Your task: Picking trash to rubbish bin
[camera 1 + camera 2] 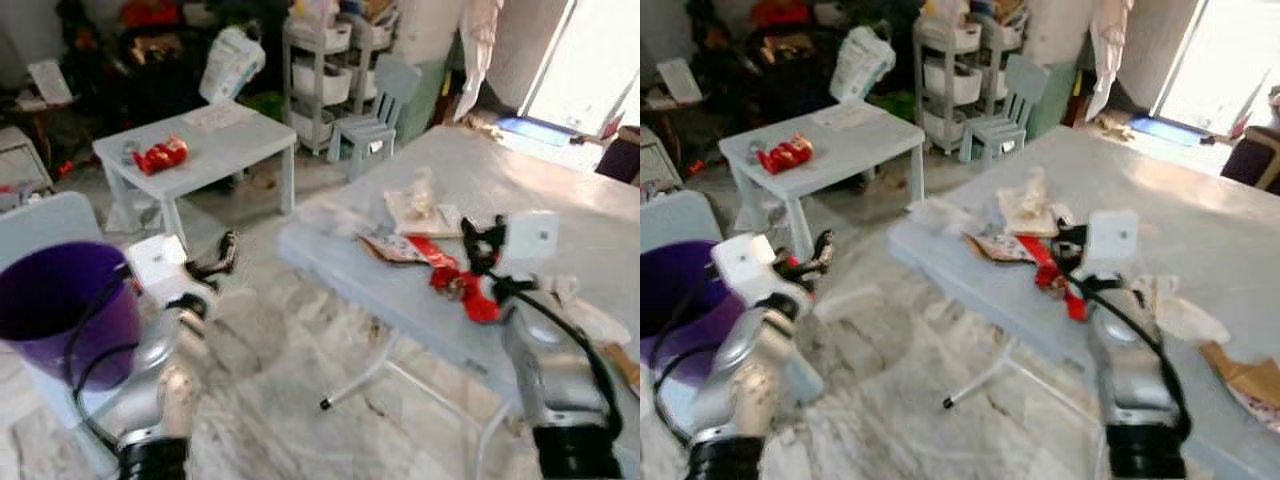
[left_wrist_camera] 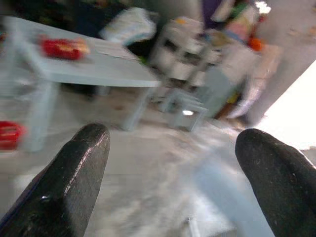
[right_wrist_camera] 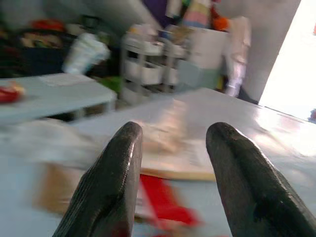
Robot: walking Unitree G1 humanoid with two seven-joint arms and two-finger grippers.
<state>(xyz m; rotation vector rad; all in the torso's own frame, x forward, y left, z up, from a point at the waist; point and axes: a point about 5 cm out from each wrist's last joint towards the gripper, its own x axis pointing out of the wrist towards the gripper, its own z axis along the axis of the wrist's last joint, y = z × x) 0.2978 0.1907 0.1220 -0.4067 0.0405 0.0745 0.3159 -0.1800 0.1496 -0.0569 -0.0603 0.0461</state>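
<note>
A big table stands on the right with a wrapper and crumpled paper near its front edge, the paper behind the wrapper. A bucket sits at the near left, beside the left gripper. Farther back on the left is a small table with a packet on it; a small chair stands to its right, before a shelf rack.

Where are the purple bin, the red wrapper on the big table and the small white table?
purple bin [image 1: 50,330], left eye view, on its front wall.
red wrapper [image 1: 436,253], left eye view, on its flat upper part.
small white table [image 1: 225,140], left eye view, on its bare top.
</note>
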